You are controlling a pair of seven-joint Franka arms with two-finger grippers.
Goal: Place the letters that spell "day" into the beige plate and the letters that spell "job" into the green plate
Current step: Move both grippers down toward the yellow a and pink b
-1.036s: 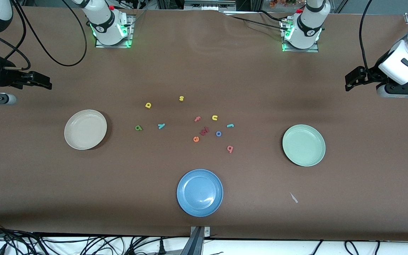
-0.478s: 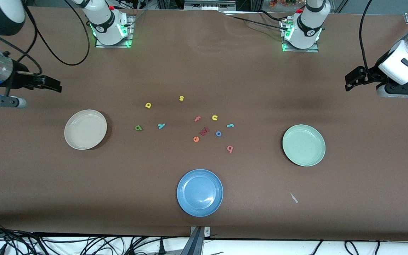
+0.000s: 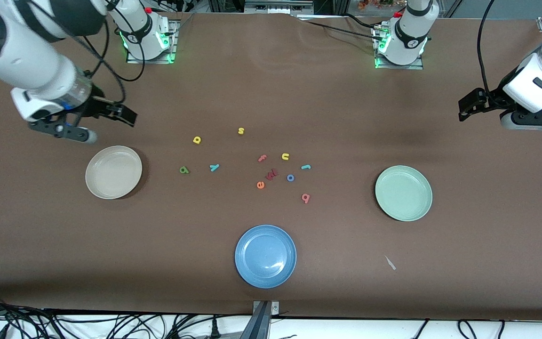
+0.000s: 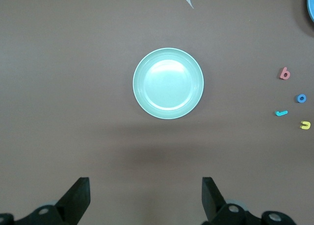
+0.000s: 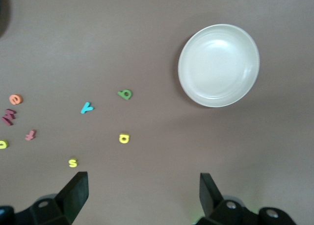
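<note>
The beige plate (image 3: 113, 172) (image 5: 219, 65) lies toward the right arm's end, the green plate (image 3: 403, 193) (image 4: 168, 83) toward the left arm's end. Between them lie the yellow d (image 3: 197, 140) (image 5: 124, 138), green a (image 3: 184, 170) (image 5: 125, 94), teal y (image 3: 214, 167) (image 5: 87, 108), teal j (image 3: 306, 166) (image 4: 281, 113), blue o (image 3: 290, 177) (image 4: 301, 98) and pink b (image 3: 305, 198) (image 4: 284, 74). My right gripper (image 3: 123, 114) (image 5: 143, 195) hangs open and empty over bare table beside the beige plate. My left gripper (image 3: 465, 109) (image 4: 145, 195) waits open and empty at its end.
A blue plate (image 3: 265, 255) sits nearest the front camera. Other letters lie among the task's: yellow s (image 3: 241, 131), yellow u (image 3: 285, 156), salmon f (image 3: 262, 158), orange e (image 3: 260, 185), dark red w (image 3: 271, 174). A small pale scrap (image 3: 390, 262) lies near the green plate.
My right arm has swung in from the table's end toward the beige plate and the letters. The left arm and all letters have stayed put.
</note>
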